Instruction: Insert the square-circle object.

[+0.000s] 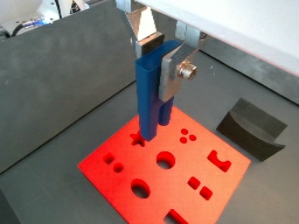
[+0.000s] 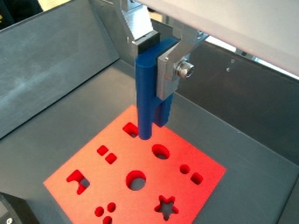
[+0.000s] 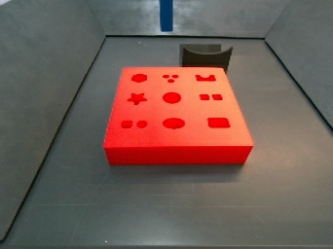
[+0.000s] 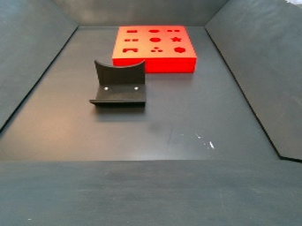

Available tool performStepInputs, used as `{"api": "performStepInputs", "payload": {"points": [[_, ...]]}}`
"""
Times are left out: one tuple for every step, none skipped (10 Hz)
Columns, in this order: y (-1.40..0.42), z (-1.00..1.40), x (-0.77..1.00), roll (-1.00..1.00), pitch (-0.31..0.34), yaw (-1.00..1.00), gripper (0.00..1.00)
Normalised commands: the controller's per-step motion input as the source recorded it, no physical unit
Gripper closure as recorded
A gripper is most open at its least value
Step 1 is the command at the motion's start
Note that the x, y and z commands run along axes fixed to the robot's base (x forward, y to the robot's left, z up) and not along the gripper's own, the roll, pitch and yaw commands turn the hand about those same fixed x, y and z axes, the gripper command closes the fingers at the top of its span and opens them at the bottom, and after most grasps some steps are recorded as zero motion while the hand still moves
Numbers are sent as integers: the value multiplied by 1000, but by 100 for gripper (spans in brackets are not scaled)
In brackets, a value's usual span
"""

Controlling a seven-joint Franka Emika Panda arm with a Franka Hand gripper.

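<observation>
In both wrist views my gripper (image 1: 160, 61) (image 2: 158, 59) is shut on the upper end of the square-circle object (image 1: 149, 96) (image 2: 149, 92), a slim bright-blue peg hanging upright, its two prongs pointing down. The prong tips hang over the red slab with shaped holes (image 1: 111, 188) (image 2: 111, 188), apart from it. In a side view only the peg's lower end (image 3: 166, 12) shows at the top edge, well above the slab (image 3: 193, 110). The gripper itself is out of both side views. The slab also shows at the far end in a side view (image 4: 160, 62).
A dark grey curved block (image 1: 251, 129) (image 3: 204, 53) (image 4: 118, 84) stands on the dark floor beside the slab. Grey walls (image 3: 65, 88) (image 4: 248, 88) slope up around the floor on all sides.
</observation>
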Motion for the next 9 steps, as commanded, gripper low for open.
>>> {"api": "performStepInputs", "payload": {"points": [[-46, -94, 29, 0, 0, 0, 100], [-131, -191, 120, -141, -43, -69, 100], [-80, -677, 89, -199, -29, -497, 100], [-240, -506, -26, -129, -144, -706, 100], [-254, -451, -89, -103, -217, -786, 100], [-237, -506, -89, -90, -189, -800, 100], [-146, -734, 0, -133, -20, -620, 100], [-289, -697, -14, 0, -1, -754, 100], [-137, -717, -26, 0, 0, -971, 100]]}}
